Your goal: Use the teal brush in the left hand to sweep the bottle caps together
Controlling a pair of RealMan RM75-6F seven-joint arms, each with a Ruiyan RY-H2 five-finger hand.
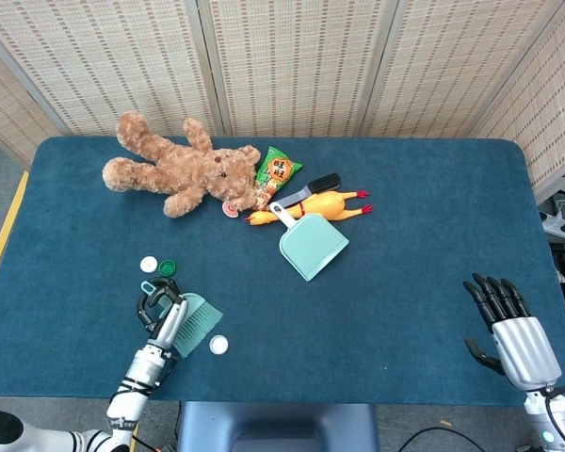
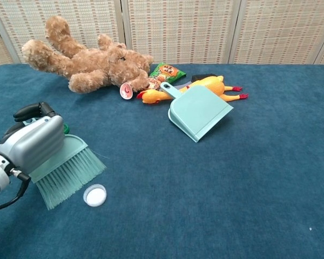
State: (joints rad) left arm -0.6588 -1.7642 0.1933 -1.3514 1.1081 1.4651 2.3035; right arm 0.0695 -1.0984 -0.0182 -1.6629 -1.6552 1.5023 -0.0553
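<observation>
My left hand (image 1: 162, 318) (image 2: 32, 141) grips the teal brush (image 1: 199, 323) (image 2: 67, 173) low over the near left of the blue table. Its bristles point toward a white bottle cap (image 1: 218, 345) (image 2: 94, 195) lying just beside their tips. Farther back, beyond the hand, lie another white cap (image 1: 149, 265) and a green cap (image 1: 168, 267); the chest view hides all but an edge of the green one behind the hand. My right hand (image 1: 508, 330) rests open at the near right, fingers spread, holding nothing.
A teal dustpan (image 1: 311, 243) (image 2: 198, 110) lies mid-table. Behind it are a rubber chicken (image 1: 311, 206) (image 2: 205, 86), a snack packet (image 1: 279, 170) (image 2: 166, 72), a black item (image 1: 313, 187) and a teddy bear (image 1: 184, 169) (image 2: 86, 62).
</observation>
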